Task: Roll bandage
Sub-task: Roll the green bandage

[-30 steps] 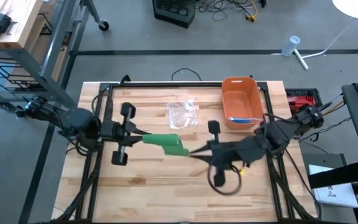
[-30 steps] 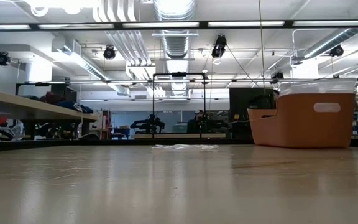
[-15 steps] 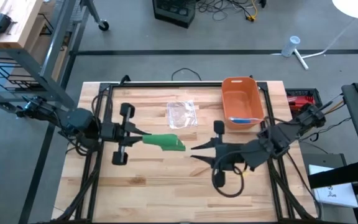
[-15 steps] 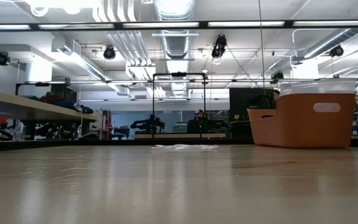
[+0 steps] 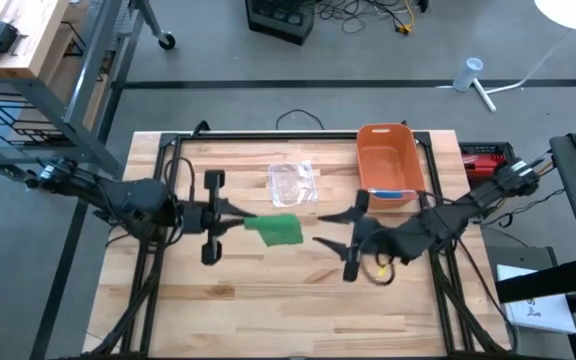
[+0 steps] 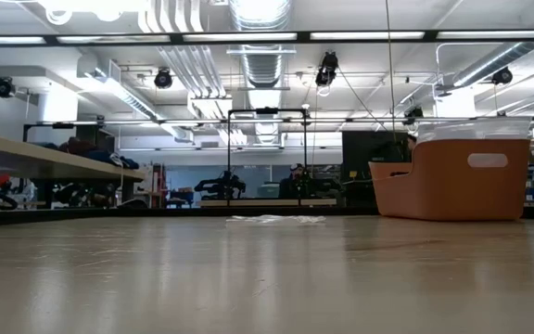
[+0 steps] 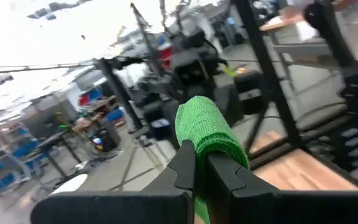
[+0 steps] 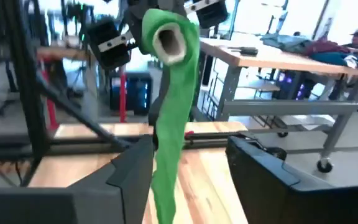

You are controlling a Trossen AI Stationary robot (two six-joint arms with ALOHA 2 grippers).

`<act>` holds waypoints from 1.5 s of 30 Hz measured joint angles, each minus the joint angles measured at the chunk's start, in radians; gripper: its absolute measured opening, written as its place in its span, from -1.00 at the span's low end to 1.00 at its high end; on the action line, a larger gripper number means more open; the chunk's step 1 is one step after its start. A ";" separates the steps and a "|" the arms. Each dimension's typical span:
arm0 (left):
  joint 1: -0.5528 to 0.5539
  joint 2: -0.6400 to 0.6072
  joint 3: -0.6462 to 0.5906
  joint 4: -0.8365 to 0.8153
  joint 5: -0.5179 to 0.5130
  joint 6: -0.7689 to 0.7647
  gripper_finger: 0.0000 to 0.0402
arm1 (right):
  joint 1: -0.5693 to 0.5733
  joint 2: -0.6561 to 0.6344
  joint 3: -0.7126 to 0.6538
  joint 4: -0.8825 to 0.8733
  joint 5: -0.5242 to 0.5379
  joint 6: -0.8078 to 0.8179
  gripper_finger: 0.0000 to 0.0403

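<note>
1. Bandage, green, hangs above the middle of the desk, its rolled end clamped in the left gripper, whose fingers are pressed together on it.
2. Right gripper sits just right of the bandage with fingers apart; in its wrist view the loose green tail hangs down between them, seemingly untouched.
3. Step in hand, as I judge it: the right fingers need a fresh hold on the hanging tail so the left can turn the roll another wrap.
4. To do it well, I would close the right fingers on the tail close under the roll, keep the strip flat and lightly taut, and line it up with the roll's edges so the wraps stack evenly.
5. Left grip should stay firm; a slack hold would likely let the roll unwind.
6. Bin, orange, stands at the far right of the desk, just beyond the right arm; a wide swing could brush it.
7. Clear wrapper lies on the desk beyond the bandage, well apart from both grippers and not in the way.
</note>
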 joint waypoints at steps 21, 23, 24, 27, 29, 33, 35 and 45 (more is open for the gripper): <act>0.497 0.102 -0.330 0.632 0.298 0.256 -0.99 | -0.629 -0.269 -0.415 0.358 -0.751 0.184 0.20; 0.496 0.132 -0.314 0.628 0.298 0.318 -0.99 | -0.640 -0.269 -0.410 0.359 -0.808 0.199 0.20; 0.496 0.147 -0.304 0.627 0.299 0.353 -0.99 | -0.641 -0.268 -0.402 0.359 -0.831 0.199 0.19; 0.491 0.190 -0.279 0.628 0.301 0.462 -0.99 | -0.643 -0.268 -0.355 0.302 -0.870 0.165 0.15; 0.491 0.211 -0.268 0.621 0.301 0.505 -0.99 | -0.643 -0.271 -0.303 0.184 -0.872 0.123 0.13; 0.491 0.229 -0.236 0.624 0.301 0.528 -0.98 | -0.643 -0.277 -0.206 -0.017 -0.845 0.076 0.14; 0.491 0.239 -0.222 0.625 0.301 0.532 -0.98 | -0.643 -0.268 -0.179 -0.060 -0.841 0.058 0.16; 0.491 0.273 -0.208 0.618 0.299 0.599 -0.98 | -0.638 -0.251 -0.116 -0.157 -0.817 -0.037 0.12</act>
